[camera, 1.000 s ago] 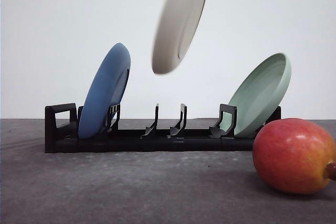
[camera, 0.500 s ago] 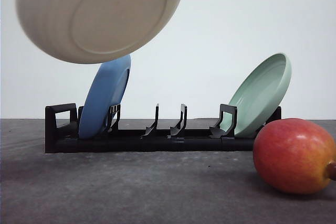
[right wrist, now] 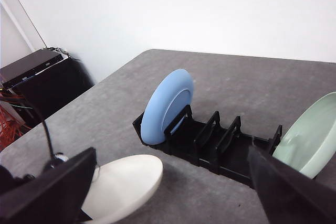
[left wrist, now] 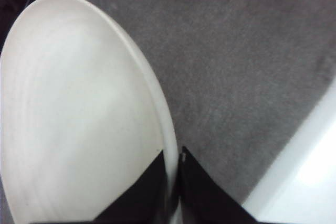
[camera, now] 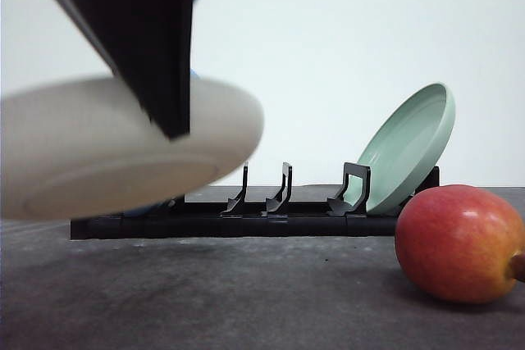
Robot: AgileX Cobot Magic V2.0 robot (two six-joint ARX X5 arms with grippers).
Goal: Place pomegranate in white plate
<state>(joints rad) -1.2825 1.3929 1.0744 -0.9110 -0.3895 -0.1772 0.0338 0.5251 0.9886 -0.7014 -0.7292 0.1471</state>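
The white plate (camera: 123,149) hangs nearly level just above the table at the left. My left gripper (camera: 168,120) is shut on its rim from above. In the left wrist view the white plate (left wrist: 79,114) spreads wide, with the left gripper (left wrist: 176,182) clamped on its edge. The pomegranate (camera: 459,243), red with a yellow-orange blush, lies on the table at the right, apart from the plate. My right gripper (right wrist: 172,150) stands open and holds nothing, high over the table. From there the white plate (right wrist: 123,187) sits in front of the rack.
A black dish rack (camera: 279,211) runs across the middle of the table. A pale green plate (camera: 410,145) leans in its right end and a blue plate (right wrist: 165,106) stands in its left end. Dark equipment (right wrist: 37,85) stands beyond the table's edge.
The white plate came down from high up, turned from tilted to nearly level and moved toward the camera at the left. The left gripper holding it has entered the front view. The pomegranate has not moved.
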